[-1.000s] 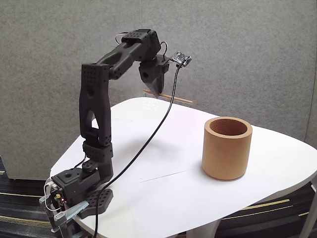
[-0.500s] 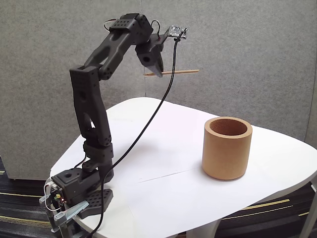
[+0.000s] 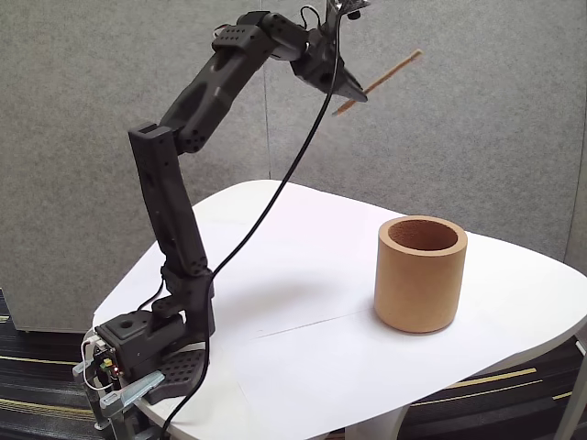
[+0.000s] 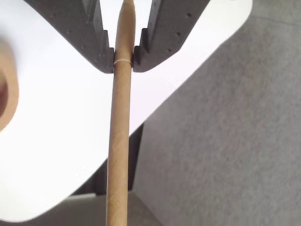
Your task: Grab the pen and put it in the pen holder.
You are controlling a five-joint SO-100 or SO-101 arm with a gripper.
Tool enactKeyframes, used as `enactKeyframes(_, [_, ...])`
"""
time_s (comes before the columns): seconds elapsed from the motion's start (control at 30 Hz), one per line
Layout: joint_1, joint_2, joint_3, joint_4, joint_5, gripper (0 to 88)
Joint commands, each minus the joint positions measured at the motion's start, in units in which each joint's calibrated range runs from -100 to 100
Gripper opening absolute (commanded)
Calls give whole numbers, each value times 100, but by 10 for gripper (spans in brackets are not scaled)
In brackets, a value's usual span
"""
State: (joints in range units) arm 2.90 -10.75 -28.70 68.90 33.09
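So the end effector (image 3: 348,92) was way up high, clamped tight on the pen (image 3: 390,75). In the wrist view you could see both fingers (image 4: 157,35) pinching it near one end (image 4: 123,61), with most of the stick poking out past the tips. In the fixed view its long axis ran tilted, free end pointing up and to the right, away from the arm.

The holder (image 3: 421,273) sat on the white surface (image 3: 303,302) well below the end effector and off to the right in the fixed view, upright, mouth open. As far as could be seen, its inside looked empty, though the bottom wasn't visible. The wrist view caught just a sliver of its rim (image 4: 9,101) at the left edge.

Best guess: the pen needed carrying over the mouth and tipping toward vertical, free end up, before letting go. Coming in at that slant, it'd probably clip the thick rim.
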Motion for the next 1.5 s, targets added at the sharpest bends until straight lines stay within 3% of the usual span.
enactKeyframes(0.0, [449,-254,-298,-483,437,6])
enactKeyframes(0.2, [984,-246,-244,-1110,900,6])
enactKeyframes(0.63, [1584,-246,-9,-1619,1253,6])
enactKeyframes(0.73, [1686,-393,821,-1915,1253,6])
enactKeyframes(1.03, [1730,-1865,4504,-5042,1263,6])
enactKeyframes(1.2, [1694,-2369,5677,-5271,1606,6])
enactKeyframes(1.47, [1745,-2686,7338,-6305,1616,6])
